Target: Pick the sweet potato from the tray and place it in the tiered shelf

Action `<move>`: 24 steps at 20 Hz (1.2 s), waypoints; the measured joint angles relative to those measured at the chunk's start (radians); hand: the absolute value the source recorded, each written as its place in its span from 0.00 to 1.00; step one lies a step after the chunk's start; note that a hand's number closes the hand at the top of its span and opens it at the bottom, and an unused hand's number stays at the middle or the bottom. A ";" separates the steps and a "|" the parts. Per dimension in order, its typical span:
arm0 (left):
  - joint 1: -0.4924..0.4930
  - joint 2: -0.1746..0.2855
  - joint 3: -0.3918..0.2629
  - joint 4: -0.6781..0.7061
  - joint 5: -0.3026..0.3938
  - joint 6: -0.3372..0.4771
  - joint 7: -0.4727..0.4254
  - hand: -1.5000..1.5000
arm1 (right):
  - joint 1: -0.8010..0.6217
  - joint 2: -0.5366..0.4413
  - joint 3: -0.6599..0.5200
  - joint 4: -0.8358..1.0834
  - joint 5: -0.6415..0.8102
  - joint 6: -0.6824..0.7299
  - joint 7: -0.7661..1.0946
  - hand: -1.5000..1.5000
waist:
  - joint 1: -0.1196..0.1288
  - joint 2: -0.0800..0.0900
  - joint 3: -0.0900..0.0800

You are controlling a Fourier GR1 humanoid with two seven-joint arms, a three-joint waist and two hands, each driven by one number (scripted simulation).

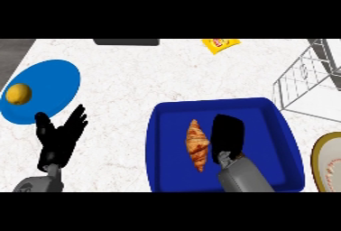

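A reddish-brown, spindle-shaped sweet potato (197, 144) lies lengthwise in the dark blue tray (273, 117) at the lower middle. My right hand (228, 134) hangs over the tray just right of the sweet potato, fingers pointing away and down, close to it; I cannot tell whether it touches it. The wire tiered shelf (307, 81) stands at the right edge, beyond the tray's far right corner. My left hand (61, 135) rests open at the lower left, fingers up, holding nothing.
A blue plate (53, 85) at the left carries a yellow lemon (19, 93). A yellow snack packet (221, 44) lies at the far edge, a dark object (126, 42) left of it. A cream plate with a gold rim (326, 160) shows at the right edge.
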 measured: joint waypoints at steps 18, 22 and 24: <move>0.051 0.009 0.033 -0.035 0.010 -0.015 0.000 0.50 | 0.283 -0.244 -0.368 -0.619 -0.604 0.098 -0.488 1.00 | -0.039 0.013 0.014; 0.057 0.002 0.030 -0.053 0.003 -0.006 0.008 0.50 | 0.285 -0.282 -0.487 -0.838 -0.684 0.146 -0.408 1.00 | -0.037 0.013 0.013; 0.055 0.006 0.034 -0.052 0.007 -0.012 0.014 0.50 | 0.275 -0.301 -0.556 -0.937 -0.732 0.179 -0.340 1.00 | -0.037 0.013 0.012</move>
